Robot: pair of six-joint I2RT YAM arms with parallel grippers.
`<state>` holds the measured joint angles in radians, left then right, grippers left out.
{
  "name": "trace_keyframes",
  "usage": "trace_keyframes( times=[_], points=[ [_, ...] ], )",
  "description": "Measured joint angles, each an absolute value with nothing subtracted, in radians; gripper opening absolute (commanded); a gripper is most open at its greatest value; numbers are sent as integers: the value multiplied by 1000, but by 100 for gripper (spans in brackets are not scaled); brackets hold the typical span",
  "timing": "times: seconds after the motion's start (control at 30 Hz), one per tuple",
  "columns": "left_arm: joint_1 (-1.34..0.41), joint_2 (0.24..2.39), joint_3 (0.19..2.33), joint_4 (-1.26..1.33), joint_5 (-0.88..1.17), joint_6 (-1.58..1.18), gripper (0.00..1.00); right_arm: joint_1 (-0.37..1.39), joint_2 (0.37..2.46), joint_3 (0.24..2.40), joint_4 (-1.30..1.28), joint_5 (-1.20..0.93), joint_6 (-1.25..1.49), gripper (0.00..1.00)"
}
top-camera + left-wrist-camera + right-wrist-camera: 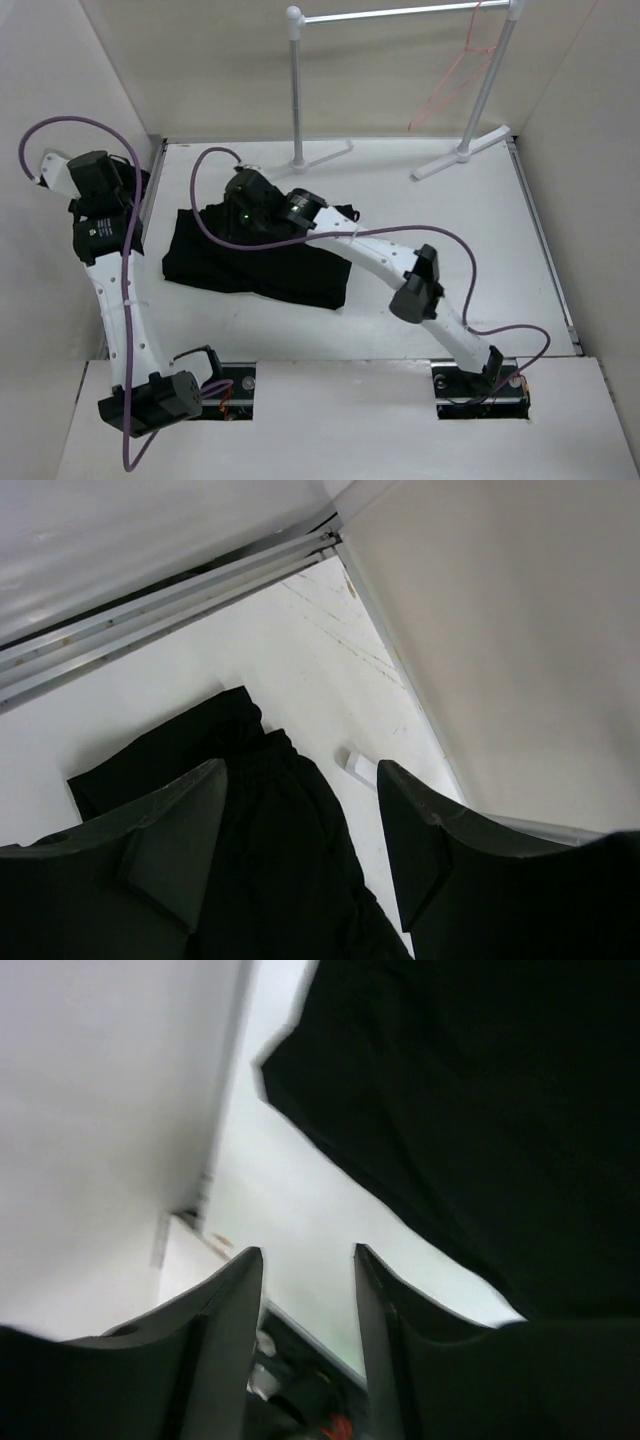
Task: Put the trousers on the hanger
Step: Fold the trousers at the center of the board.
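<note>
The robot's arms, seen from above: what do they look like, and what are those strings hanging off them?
Both the left arm and right arm are slim white links joined by chunky black joint blocks. The strings are purple cables looping along each arm. A small green light glows near the right wrist. The left gripper and right gripper each have two black wedge-shaped fingers.

A white-and-silver rack point(297, 90) stands at the far end of the white table point(450, 270), its two posts upright on splayed feet, a bar across the top, with pale walls point(180, 60) behind and on both sides.
</note>
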<state>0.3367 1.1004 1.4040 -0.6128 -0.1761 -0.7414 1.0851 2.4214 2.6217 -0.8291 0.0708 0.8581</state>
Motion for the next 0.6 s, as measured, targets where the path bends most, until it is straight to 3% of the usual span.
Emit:
trace_keyframes(
  times=[0.07,0.2,0.3,0.4,0.6],
  points=[
    [304,1098,1350,-586,-186,-742,55,1062,2288,2449,-825,85,812,23],
    [210,1139,1189,-542,-186,-741,41,941,1869,1953,-727,95,757,19],
    [162,1195,1039,-505,-172,-741,37,823,1597,1696,-645,96,739,24],
    [161,1232,926,-480,-133,-742,44,793,1411,1494,-557,93,728,32],
    [173,1312,883,-370,-52,-749,53,818,1318,1145,-483,43,735,46]
  ],
)
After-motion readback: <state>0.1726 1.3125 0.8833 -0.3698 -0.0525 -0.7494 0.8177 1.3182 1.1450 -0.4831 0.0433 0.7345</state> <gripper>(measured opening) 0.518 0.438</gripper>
